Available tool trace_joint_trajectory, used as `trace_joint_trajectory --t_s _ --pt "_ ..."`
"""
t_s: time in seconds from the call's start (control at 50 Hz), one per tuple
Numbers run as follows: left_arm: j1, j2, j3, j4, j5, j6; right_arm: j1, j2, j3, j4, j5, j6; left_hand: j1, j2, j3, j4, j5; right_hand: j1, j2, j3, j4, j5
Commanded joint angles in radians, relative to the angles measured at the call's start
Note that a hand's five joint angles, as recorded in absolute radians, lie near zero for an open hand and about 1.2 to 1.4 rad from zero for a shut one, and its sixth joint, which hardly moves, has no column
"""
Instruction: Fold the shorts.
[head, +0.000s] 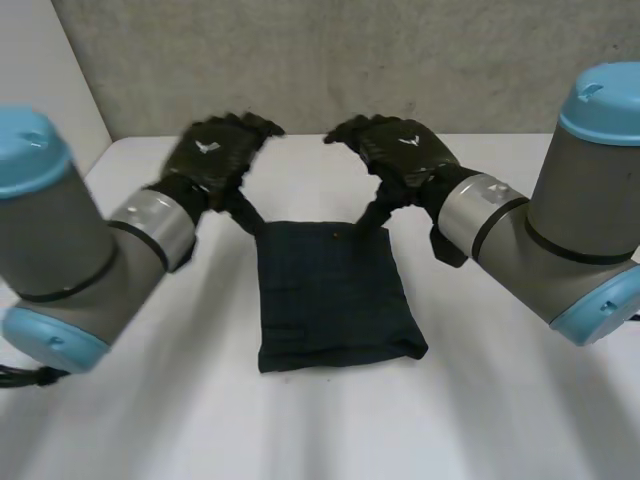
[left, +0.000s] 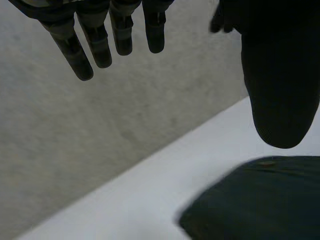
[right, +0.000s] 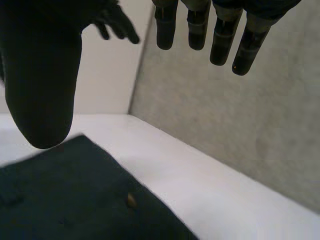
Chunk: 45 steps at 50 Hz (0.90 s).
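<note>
Two hands: the left hand (head: 212, 155) and the right hand (head: 400, 150) hang side by side above the far edge of the shorts (head: 335, 295), both spread wide and holding nothing.
Left hand close up: the left fingers (left: 97, 47) are straight and point toward the grey wall (head: 350, 60). The left thumb (left: 280, 100) hangs over the far left corner, with bare table between its tip and the cloth.
Right hand close up: the right fingers (right: 220, 45) are straight too, and the right thumb (right: 42, 90) hangs just above the far right corner without touching it.
Shorts: a dark, squarish packet in the middle of the white table (head: 500, 400), between the two arms. A small brown spot (head: 335, 236) sits near its far edge.
Step in hand: judging by the packet, the folding is well along. A last fold or a flattening looks likely.
Doing it well: lower both hands evenly onto the two far corners and pinch every layer. Keep the far edge taut and lay it square on the near edge.
Edges: the far edge is straight, while the near edge puffs up and bulges at its right corner, so it needs smoothing.
Open room: bare table lies on both sides and toward the robot. The wall is close behind the hands, so moves are best made upward and toward the robot.
</note>
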Motion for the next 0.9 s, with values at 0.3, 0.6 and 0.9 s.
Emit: trace_joint_trajectory --t_s 0.3,0.6,0.9 --pt "-0.191 -0.292 0.089 -0.231 -0.277 -0.043 0.008 0.312 -0.068 0.165 0.08 -0.113 -0.015 0.008 -0.007 0.004 0.011 -0.032 -0.047 -0.04 -0.063 -0.065" --pt "-0.144 -0.368 0.086 -0.221 -0.27 0.129 0.0 0.315 0.001 0.073 0.143 -0.247 -0.021 0.002 -0.013 -0.001 0.005 -0.032 -0.047 -0.04 -0.063 -0.065" --pt "-0.115 -0.046 0.121 -0.212 -0.149 0.123 -0.052 0.024 0.075 -0.05 0.166 -0.227 -0.03 -0.006 -0.022 -0.01 -0.004 -0.032 -0.047 -0.04 -0.063 -0.065"
